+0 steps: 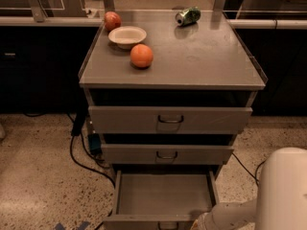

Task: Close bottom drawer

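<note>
**Bottom drawer out, gripper at its front**

Nearest, at the lower edge of the view: gripper (197,223), pale and half cut off, close against the right part of the bottom drawer's front. Closed; cannot tell whether holding anything. Seems to touch the front panel, though too poorly seen to be sure.

Next, bottom drawer (163,195), pulled well out from the cabinet, tray bare inside. Above it, middle drawer (144,154) and top drawer (124,120), each with a small loop handle and a dark gap over it.

Farther up, on the cabinet top (211,56): orange (142,55) nearest, white bowl (127,35) behind, apple (112,20) just beside the bowl, green can (187,16) lying on its side at the back.

Could skew the tray and jam it on its runners if pushed so far right of centre. Could jolt the cabinet and set the orange or the can rolling if shoved too briskly.

No writing legible anywhere; can's label unreadable.
</note>
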Controlling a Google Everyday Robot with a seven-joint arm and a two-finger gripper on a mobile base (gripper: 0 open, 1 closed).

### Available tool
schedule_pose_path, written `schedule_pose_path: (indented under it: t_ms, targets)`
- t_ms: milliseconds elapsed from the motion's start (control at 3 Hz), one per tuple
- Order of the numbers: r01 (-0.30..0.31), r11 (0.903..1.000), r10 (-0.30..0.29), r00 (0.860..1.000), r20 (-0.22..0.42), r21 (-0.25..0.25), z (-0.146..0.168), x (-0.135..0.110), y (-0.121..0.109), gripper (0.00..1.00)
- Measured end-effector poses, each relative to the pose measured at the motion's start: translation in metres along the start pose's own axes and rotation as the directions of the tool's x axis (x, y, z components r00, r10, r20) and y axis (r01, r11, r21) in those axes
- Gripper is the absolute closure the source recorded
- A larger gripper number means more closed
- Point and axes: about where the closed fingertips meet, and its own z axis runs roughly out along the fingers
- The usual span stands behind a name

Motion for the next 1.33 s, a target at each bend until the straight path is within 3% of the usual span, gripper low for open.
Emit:
schedule_pose_path:
  t_ms: [667,1000,1333]
  targets:
    - [0.036,0.9979,-0.033,0.998,-0.05,0.054,0.038,0.008,-0.006,1.0]
    - [0.084,0.9939,-0.074,0.989,-0.125,0.072,0.035,0.012,-0.01,1.0]
    - [0.147,0.9802,-0.12,0.974,-0.194,0.132,0.022,0.001,-0.025,1.0]
